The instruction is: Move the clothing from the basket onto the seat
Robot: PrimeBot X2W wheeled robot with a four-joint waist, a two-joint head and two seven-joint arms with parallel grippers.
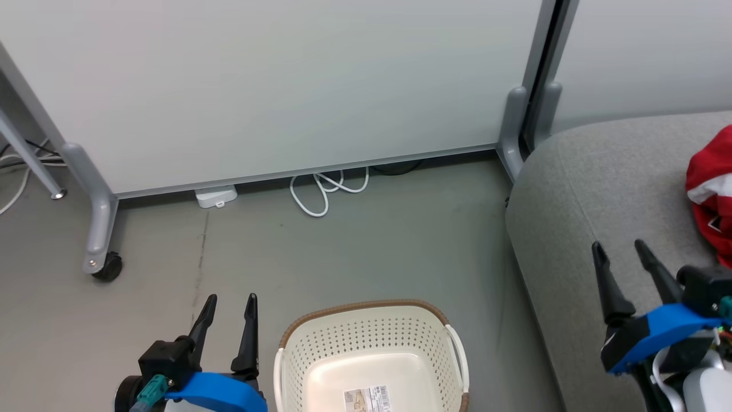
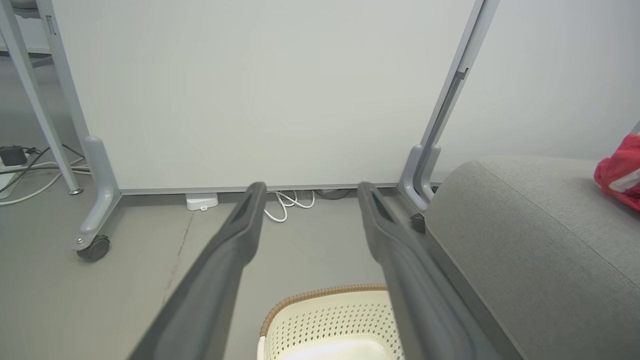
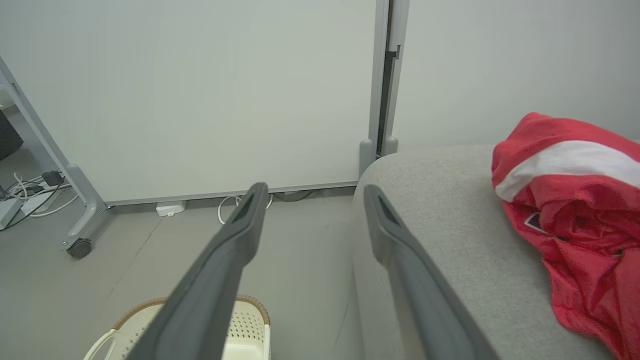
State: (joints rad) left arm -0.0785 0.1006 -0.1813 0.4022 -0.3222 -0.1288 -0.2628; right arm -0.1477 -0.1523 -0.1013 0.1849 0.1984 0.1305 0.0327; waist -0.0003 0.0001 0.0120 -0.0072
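Note:
The red clothing (image 1: 712,191) with a white stripe lies crumpled on the grey seat (image 1: 577,229) at the right; it also shows as clothing (image 3: 575,220) on the seat (image 3: 450,225) and as clothing (image 2: 620,172) at the edge of the seat (image 2: 525,240). The cream basket (image 1: 366,337) stands on the floor at the bottom centre, its floor bare except for a barcode sticker. My left gripper (image 1: 231,306) is open beside the basket's left side. My right gripper (image 1: 620,252) is open over the seat, left of the clothing, holding nothing.
A pale partition panel (image 1: 274,86) on a grey wheeled frame (image 1: 100,229) stands behind. White cable loops (image 1: 326,191) and a small white box (image 1: 216,196) lie at its foot. More cables (image 1: 17,171) trail at the far left. Grey floor (image 1: 354,246) lies between basket and panel.

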